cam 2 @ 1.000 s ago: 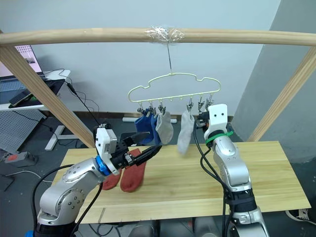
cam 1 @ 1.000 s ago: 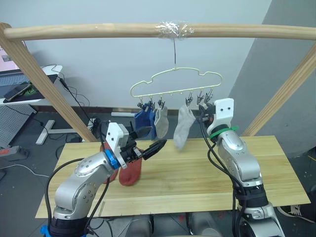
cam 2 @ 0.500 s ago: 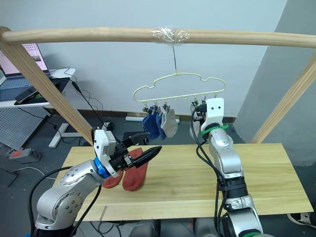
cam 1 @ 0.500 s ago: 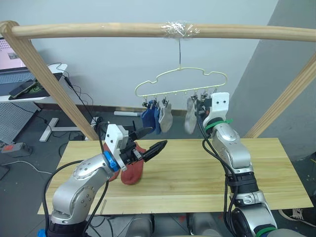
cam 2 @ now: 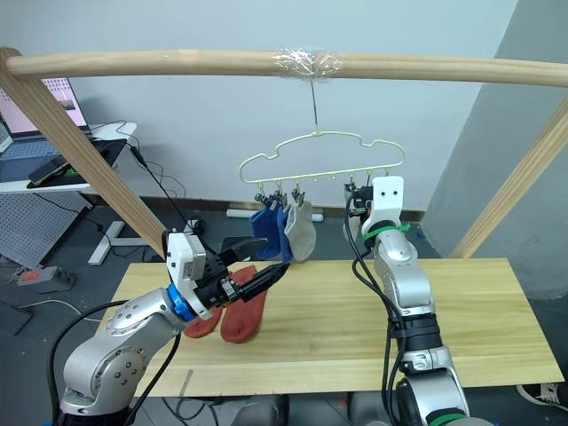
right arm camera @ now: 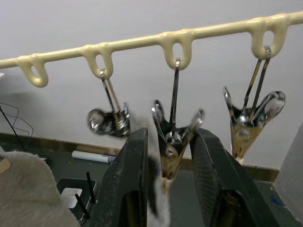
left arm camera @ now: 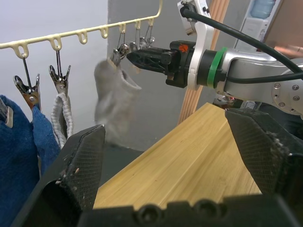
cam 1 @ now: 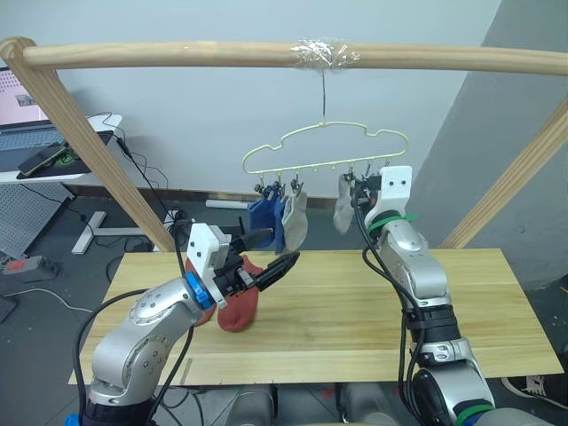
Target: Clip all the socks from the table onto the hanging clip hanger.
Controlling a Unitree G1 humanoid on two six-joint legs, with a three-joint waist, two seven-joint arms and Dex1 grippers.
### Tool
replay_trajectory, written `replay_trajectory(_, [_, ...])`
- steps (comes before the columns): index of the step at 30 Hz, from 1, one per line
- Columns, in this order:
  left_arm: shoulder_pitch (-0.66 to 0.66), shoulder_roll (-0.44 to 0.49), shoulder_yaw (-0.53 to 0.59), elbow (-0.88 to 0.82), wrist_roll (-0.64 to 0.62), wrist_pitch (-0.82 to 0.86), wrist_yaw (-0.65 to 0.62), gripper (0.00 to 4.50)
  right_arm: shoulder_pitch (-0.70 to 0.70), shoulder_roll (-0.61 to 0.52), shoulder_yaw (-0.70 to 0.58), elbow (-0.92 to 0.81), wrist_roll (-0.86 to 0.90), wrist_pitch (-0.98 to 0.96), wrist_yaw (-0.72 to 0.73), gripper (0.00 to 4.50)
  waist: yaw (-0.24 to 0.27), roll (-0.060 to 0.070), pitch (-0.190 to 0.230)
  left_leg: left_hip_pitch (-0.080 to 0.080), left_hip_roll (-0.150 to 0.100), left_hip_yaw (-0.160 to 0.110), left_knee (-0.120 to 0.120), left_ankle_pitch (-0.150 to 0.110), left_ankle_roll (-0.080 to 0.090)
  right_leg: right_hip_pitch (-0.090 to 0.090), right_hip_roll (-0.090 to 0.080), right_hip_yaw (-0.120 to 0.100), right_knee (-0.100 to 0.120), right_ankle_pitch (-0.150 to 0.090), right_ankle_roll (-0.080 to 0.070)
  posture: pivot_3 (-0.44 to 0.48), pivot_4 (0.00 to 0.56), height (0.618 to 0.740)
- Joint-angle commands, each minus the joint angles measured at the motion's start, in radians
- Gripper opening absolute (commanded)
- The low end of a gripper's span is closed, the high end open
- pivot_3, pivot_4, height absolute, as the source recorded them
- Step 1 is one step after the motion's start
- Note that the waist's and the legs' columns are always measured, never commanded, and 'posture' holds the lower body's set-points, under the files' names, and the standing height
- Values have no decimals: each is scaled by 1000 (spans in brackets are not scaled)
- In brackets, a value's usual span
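My right gripper (right arm camera: 168, 189) is raised at the clip hanger (cam 1: 325, 145), at about two o'clock from the centre of the table (cam 1: 355, 311); its fingers stand a little apart on either side of one metal clip (right arm camera: 174, 137), and whether they press it I cannot tell. A light grey sock (left arm camera: 115, 101) hangs from a clip just beside those fingertips; whether that clip fully bites the cuff is hidden. My left gripper (cam 1: 266, 256) hovers with jaws wide apart and nothing in them, at nine o'clock over the table, above two rust-red socks (cam 1: 238, 306) lying on the wood. Two blue socks (cam 1: 266, 222) and another grey sock (cam 1: 295, 220) hang at the hanger's left. Risk, as I judge it: the hanger swings freely on its hook, so a sideways push from my right fingers could rock it, spring the clip and drop the grey sock.
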Motion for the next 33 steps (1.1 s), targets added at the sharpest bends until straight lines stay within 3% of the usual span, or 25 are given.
replay_trajectory(1, [-4,2,1,-40,-15,-9,3,4500,-3,2,-11,-47,-7,-8,-10,1348,0,0,0,0,0,0,0,0,0,0,0,0,0,0,0,6,91,740])
replay_trajectory(33, [-11,4,1,-42,-15,-8,4,4500,-120,23,-34,73,-6,-95,-35,1348,0,0,0,2,0,0,1,0,0,1,1,0,1,0,0,13,101,740])
